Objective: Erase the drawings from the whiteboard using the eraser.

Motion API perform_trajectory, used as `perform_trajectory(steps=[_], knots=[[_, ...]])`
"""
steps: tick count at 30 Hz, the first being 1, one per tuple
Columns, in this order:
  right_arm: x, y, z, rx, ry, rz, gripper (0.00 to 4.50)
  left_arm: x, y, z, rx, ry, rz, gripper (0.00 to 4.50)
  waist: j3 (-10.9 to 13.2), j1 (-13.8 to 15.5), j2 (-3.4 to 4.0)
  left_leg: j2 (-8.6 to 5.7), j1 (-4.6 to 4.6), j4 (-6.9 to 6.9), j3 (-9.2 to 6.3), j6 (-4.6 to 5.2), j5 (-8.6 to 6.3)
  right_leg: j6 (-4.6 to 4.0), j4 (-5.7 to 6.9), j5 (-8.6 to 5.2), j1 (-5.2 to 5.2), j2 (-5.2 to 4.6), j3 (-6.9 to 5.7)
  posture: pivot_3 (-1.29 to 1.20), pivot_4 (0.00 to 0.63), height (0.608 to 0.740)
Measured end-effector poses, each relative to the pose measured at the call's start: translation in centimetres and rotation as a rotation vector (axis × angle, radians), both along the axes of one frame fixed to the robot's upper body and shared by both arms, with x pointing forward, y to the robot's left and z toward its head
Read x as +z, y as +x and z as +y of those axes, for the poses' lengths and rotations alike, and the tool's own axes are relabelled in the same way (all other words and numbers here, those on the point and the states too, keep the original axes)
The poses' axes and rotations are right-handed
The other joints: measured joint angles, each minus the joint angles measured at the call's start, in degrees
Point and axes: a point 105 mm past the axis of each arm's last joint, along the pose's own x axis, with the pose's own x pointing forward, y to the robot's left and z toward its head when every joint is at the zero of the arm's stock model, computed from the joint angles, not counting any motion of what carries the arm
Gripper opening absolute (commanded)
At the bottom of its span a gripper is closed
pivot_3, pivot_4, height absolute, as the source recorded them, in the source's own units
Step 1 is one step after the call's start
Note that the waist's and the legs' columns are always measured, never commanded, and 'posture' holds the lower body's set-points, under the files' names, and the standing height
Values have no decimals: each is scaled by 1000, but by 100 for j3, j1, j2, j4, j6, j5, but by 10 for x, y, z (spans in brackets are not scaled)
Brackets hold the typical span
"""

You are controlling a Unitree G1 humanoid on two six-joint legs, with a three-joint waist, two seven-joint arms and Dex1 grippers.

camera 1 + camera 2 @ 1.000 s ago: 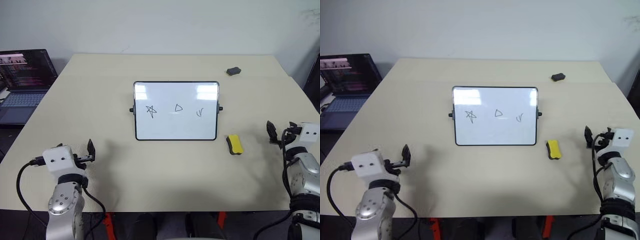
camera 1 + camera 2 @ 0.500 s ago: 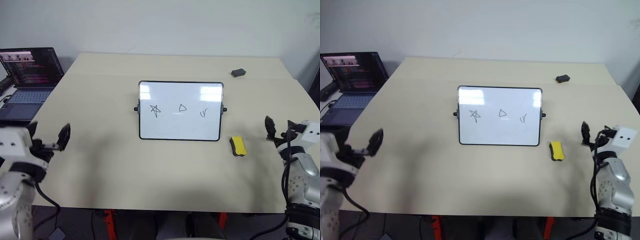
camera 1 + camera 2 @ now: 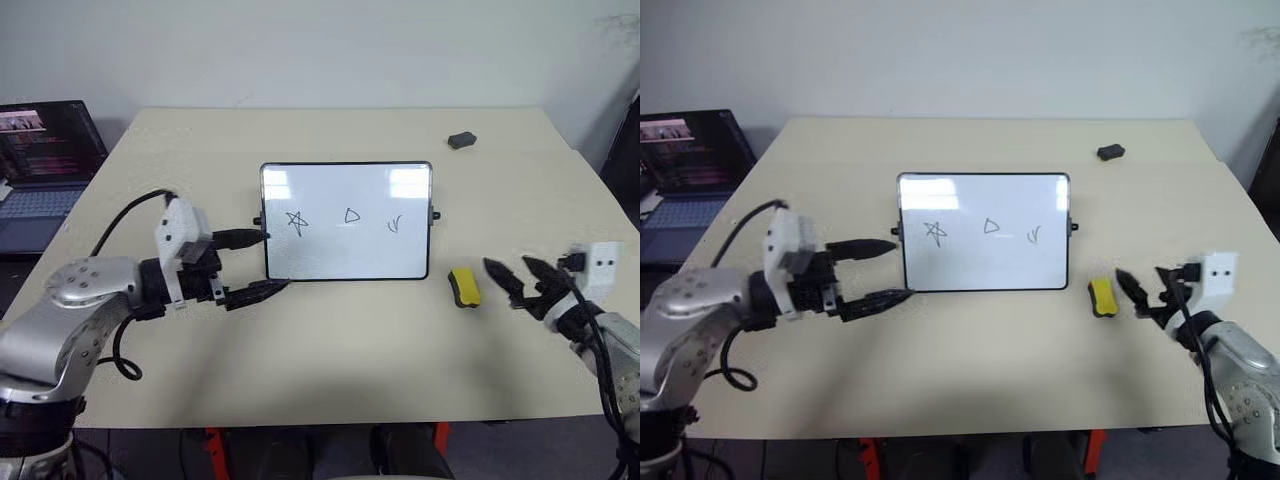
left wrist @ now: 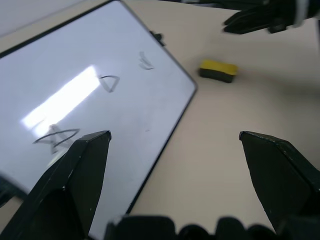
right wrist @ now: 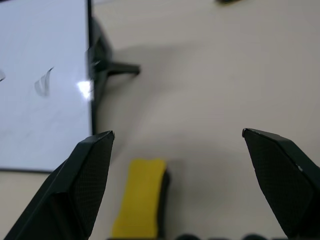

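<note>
in the left eye view the whiteboard [image 3: 346,221] stood mid-tabletop [image 3: 330,350], drawings [image 3: 350,216] intact; the eraser [image 3: 462,287] lay just right of its lower corner. the left claw [image 3: 255,265] gaped at its left edge. in the right wrist view the right claw [image 5: 177,145] gaped above the eraser.

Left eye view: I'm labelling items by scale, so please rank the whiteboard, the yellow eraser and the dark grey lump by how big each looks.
1. whiteboard, by far the largest.
2. eraser, a small yellow block.
3. dark grey lump, looks slightly smaller than the eraser, but it lies farther from the camera, so that order is unsure.
</note>
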Motion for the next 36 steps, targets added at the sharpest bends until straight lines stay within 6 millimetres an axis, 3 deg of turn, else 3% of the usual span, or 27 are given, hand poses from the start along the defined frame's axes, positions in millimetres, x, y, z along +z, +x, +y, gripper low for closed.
perform_trajectory(steps=[3,7,15,34,36], knots=[[-1,6,5,-28,-26,35,4478,-6,-5,-13,-95,16,42,4500,4,6,-4,-5,-5,2,2,0,0,1,-1,-1,-4,-1,2,0,150,740],[-2,12,16,-55,-73,38,4478,-1,-1,-26,-156,11,19,4500,4,50,-6,-4,-14,2,-3,0,0,4,-2,-2,-11,0,-3,0,150,740],[-23,15,28,-100,-159,91,4478,-5,7,-45,-226,8,15,4500,5,53,-6,-7,-24,4,-4,0,0,6,-4,-3,-18,-2,-2,0,150,740],[-36,17,33,-114,-165,115,4478,-17,3,-51,-275,43,26,4500,5,49,-6,-6,-23,5,-6,0,0,6,-1,-3,-19,-2,-3,0,150,740],[-36,17,33,-112,-163,115,3945,-17,2,-51,-275,43,26,4500,5,49,-6,-6,-23,5,-6,0,0,6,-1,-3,-18,-2,-3,0,150,740]])
